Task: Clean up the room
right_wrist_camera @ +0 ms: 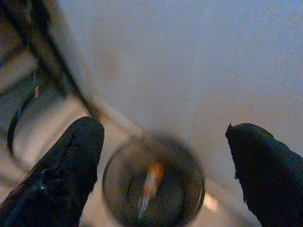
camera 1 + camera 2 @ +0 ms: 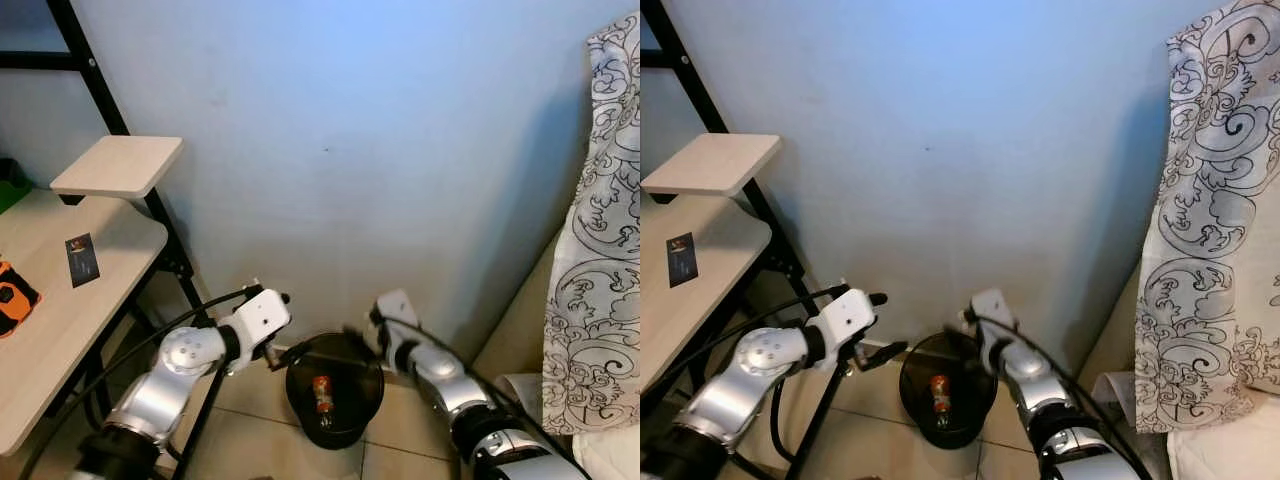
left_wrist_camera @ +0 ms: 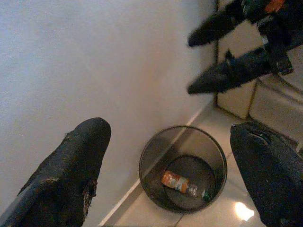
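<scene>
Both claws spread apart and empty: left gripper (image 3: 170, 156) and right gripper (image 1: 161, 161) poised over the black bin (image 2: 334, 388). Directly beneath them, lying in the bin's bottom, an orange-labelled bottle (image 2: 323, 393). That item apparently binned; card (image 2: 82, 259) on the desk (image 2: 60, 320), perhaps remaining.

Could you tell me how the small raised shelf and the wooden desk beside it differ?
The raised shelf is small and bare; the wooden desk is far larger and carries a dark card and an orange-and-black item. The shelf sits higher, the desk lower. Both are pale wood on one black frame.
</scene>
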Motion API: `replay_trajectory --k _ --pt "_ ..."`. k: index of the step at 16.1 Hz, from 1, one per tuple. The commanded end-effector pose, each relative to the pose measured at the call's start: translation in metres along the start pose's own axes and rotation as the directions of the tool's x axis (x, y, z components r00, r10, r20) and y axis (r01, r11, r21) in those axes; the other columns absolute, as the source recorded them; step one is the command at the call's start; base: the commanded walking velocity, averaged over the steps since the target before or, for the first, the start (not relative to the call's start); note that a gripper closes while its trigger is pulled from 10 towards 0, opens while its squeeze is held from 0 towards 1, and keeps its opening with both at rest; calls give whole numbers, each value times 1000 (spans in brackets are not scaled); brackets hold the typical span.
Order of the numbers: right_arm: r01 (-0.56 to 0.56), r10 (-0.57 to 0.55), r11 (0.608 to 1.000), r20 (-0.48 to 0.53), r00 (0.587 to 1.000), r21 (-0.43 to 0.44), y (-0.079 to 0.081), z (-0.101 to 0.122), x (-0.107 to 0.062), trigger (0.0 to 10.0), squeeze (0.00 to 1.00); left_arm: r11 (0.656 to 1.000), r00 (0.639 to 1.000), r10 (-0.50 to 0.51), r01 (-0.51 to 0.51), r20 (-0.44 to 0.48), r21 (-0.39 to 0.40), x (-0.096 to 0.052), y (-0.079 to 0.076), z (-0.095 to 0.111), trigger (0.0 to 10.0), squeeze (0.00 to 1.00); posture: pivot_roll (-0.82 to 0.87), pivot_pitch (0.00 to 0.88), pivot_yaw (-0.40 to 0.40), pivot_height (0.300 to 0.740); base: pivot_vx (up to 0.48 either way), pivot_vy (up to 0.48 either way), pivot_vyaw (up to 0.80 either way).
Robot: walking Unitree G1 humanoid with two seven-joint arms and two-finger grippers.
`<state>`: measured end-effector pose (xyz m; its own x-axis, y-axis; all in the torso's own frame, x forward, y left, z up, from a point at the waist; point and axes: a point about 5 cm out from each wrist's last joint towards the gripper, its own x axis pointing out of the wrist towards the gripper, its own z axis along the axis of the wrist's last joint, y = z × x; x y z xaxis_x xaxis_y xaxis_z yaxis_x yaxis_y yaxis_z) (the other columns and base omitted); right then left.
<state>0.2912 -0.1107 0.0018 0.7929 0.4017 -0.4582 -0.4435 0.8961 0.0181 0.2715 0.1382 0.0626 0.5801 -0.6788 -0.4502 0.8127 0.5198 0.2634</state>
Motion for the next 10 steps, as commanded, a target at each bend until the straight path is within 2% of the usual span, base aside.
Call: replay_trajectory --k 1,3,5,7,10 --pt "23 -26 999 89 996 29 -7 11 -2 10000 1000 996 998 53 -52 23 -67 1 9 2 10000 0 -8 0 91 740 0 0 0" --pt "69 -80 994 118 990 89 -19 18 -4 10000 1000 978 991 119 -106 58 -180 7 12 6 10000 0 -25 0 100 740 0 0 0" --pt "70 -70 997 -11 997 43 -22 5 -5 10000 1000 958 982 190 -185 -1 -218 13 19 -3 10000 0 -49 0 109 740 0 0 -800" --pt "170 -154 978 -124 980 125 -33 -9 -9 10000 1000 943 975 221 -216 -11 -254 13 24 -6 10000 0 -62 0 112 740 0 0 -744" --pt "138 -122 981 -120 985 135 -37 -7 -11 10000 1000 930 971 238 -234 -21 -285 16 23 -8 10000 0 -79 0 123 740 0 0 -750"
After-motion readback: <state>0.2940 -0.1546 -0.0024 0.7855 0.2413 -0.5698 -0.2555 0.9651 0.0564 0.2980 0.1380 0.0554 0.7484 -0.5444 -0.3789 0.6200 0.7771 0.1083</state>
